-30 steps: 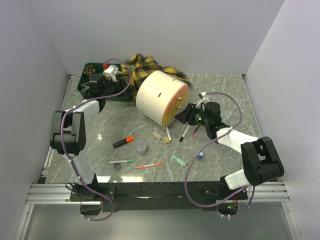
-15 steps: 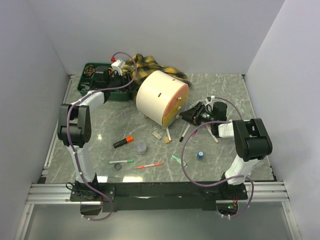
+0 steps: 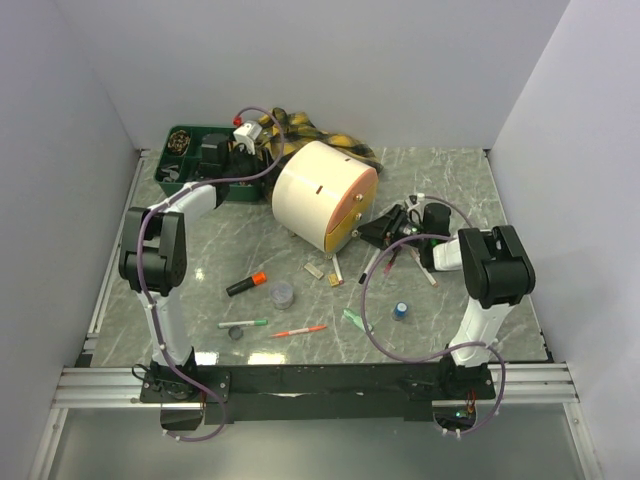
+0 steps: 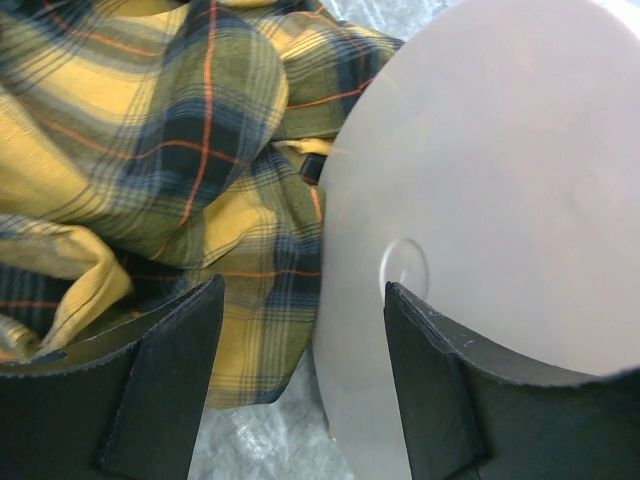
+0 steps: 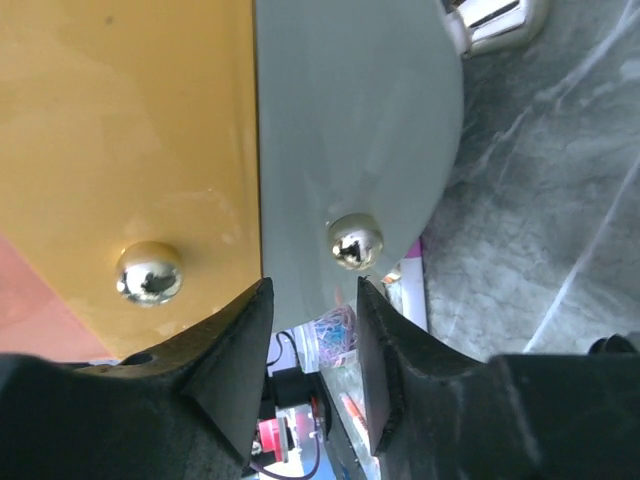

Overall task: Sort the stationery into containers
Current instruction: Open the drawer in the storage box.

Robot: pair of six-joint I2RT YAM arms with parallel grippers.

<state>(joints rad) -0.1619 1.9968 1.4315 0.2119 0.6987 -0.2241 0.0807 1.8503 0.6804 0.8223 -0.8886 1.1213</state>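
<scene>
While the tray sits at the back left, the left gripper hangs just right of it, jaws wide and empty, aimed at the cloth and the rear face of the drum. A highlighter, tape roll and pens lie loose on the table before the drum. At the drum's front, the right gripper stands narrow, gripping nothing, its tips just short of a metal knob.
</scene>
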